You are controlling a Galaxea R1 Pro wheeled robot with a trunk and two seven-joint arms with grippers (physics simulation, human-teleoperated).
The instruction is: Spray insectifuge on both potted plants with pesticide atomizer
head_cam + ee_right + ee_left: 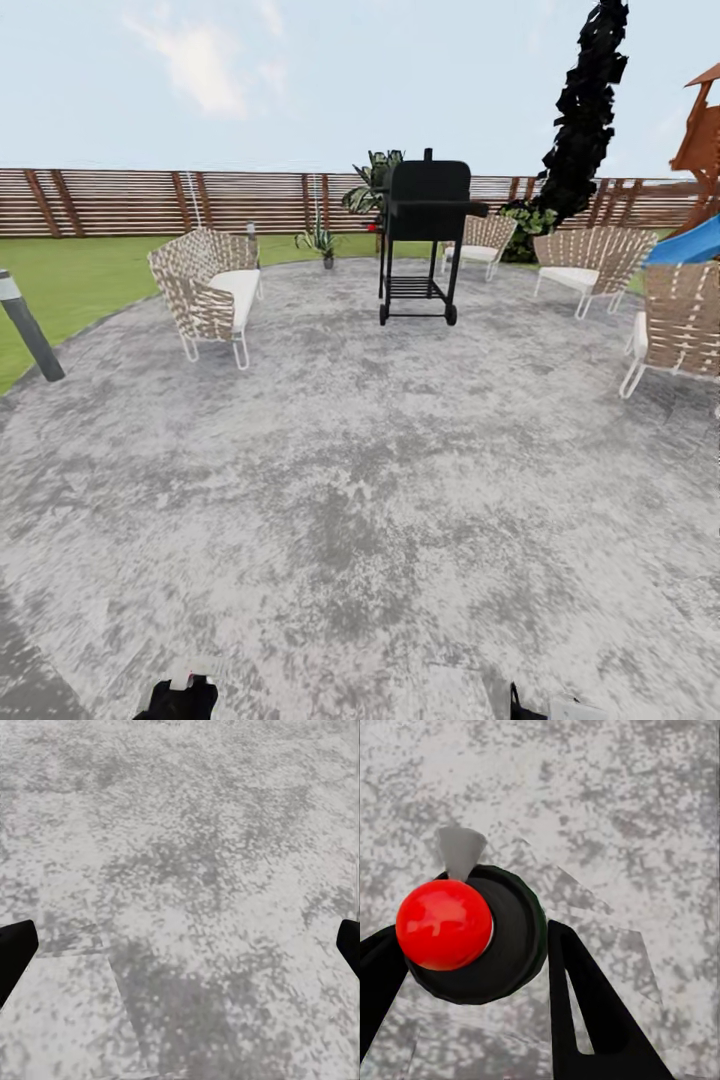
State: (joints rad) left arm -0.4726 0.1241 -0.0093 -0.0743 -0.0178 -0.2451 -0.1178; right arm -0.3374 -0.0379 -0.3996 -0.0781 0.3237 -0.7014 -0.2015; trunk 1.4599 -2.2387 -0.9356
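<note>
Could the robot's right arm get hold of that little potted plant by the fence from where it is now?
Probably not. The small potted plant stands far across the grey paving, beyond the wicker chair and beside the black grill. The right tool hangs open over bare paving, so the robot would have to drive closer first.

The round paving [360, 480] lies under the fingers [592, 1012] of both arms and stretches ahead of them. Far ahead stands the grill [425, 235], with chairs [210, 290] left and right of it. Behind all runs the fence [150, 200], with the lawn [70, 280] before it at the left.
</note>
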